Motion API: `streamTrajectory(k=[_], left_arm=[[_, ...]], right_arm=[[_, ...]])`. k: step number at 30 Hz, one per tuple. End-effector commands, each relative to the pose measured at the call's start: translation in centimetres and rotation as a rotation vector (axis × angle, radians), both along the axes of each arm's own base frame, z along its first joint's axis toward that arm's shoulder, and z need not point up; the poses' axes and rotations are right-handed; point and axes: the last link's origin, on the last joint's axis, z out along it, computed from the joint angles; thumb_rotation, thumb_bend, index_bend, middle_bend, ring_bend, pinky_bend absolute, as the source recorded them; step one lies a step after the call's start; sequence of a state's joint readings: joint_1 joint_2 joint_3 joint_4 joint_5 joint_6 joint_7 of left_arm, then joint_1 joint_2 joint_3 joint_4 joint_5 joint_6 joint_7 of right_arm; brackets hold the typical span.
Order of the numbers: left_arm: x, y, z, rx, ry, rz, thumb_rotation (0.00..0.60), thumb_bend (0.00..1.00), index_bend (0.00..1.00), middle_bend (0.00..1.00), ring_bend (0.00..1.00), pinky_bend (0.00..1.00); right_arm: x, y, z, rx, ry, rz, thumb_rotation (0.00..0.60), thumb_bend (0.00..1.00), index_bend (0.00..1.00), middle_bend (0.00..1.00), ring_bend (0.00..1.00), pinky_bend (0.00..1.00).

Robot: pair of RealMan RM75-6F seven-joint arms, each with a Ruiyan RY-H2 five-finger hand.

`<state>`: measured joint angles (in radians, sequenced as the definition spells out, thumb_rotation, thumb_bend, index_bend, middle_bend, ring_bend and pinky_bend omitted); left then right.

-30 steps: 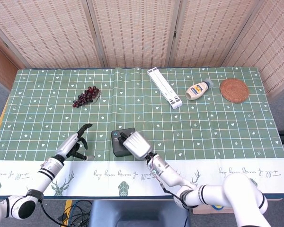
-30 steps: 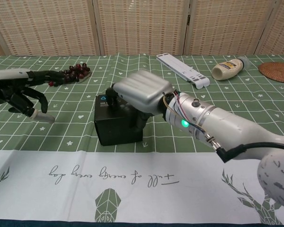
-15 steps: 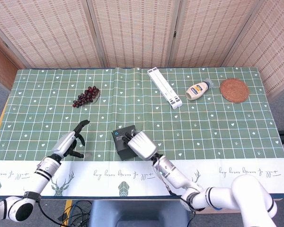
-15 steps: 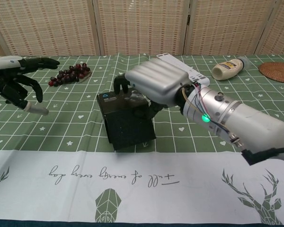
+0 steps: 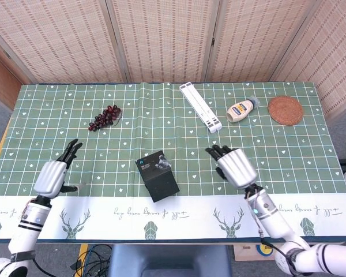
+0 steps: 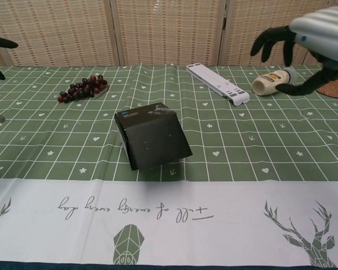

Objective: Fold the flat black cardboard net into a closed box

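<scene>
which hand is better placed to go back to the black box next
Probably the right robot hand: it hovers open and closer to the black box than the left robot hand, which sits open near the table's edge.

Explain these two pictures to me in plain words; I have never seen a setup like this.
This is a two-armed robot at a table, each arm ending in a robot hand with fingers. The head view looks down from above; the chest view looks forward from lower, across the table.

The left robot hand and the right robot hand both hang open above the green checked cloth, holding nothing.

Between them sits a black box, not fully closed and lying apart from both hands. It looks tilted in the chest view.

Further back lie a bunch of grapes, a long white bar, a squeeze bottle on its side, and a round woven coaster.
</scene>
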<state>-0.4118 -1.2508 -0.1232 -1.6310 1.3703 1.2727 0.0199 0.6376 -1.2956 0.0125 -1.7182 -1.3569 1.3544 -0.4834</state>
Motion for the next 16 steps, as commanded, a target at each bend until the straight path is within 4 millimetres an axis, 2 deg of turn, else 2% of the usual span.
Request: streamTrajectory(k=[1,8,16], left_arm=[[-1.7,-1.4,1.1,0.051,0.094,0.032,0.600,0.09,0.07,0.01,0.25,0.57],[-3.8,-4.4,2.9,0.133,0.185,0.092,0.600,0.09,0.08,0.01,0.23,0.53],[-4.5,-8.6,3.2,0.183,0.185,0.113,0.600,0.09,0.08,0.01,0.23,0.50]], right_arm=[[-3.6,2.4,3.5,-0.025,-0.013,-0.106,0.600,0.34,0.24,0.32,0.46,0.75],[-8.3,5.9,6.9,-0.076,-0.038,-0.209,0.600,0.34,0.24,0.33,0.45,0.72],[-12.1,10.3,7.9,-0.162,-0.094,-0.326,0.600,0.35,0.24,0.35,0.45,0.72]])
